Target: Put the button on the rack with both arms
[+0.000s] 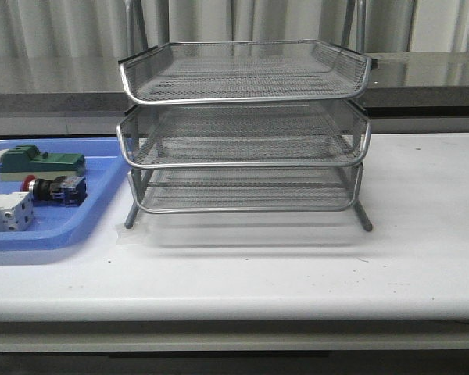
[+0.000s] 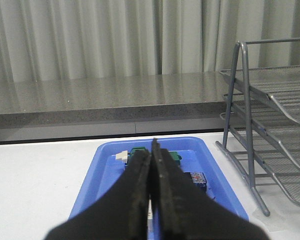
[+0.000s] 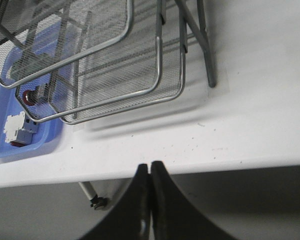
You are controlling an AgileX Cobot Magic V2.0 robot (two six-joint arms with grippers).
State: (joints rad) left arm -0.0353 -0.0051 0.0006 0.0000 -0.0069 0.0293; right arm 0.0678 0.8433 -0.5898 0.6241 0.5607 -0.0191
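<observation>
The button, with a red cap and a blue-black body, lies on its side in the blue tray left of the rack. The rack is a three-tier silver wire-mesh stand at the table's middle back. No arm shows in the front view. In the left wrist view my left gripper is shut and empty above the tray, with the button's blue body beside it. In the right wrist view my right gripper is shut and empty at the table's front edge, and the button shows through the rack.
A green block lies behind the button in the tray, and a white terminal block in front of it. The rack's legs stand on the white table. A dark counter and curtains are behind the table.
</observation>
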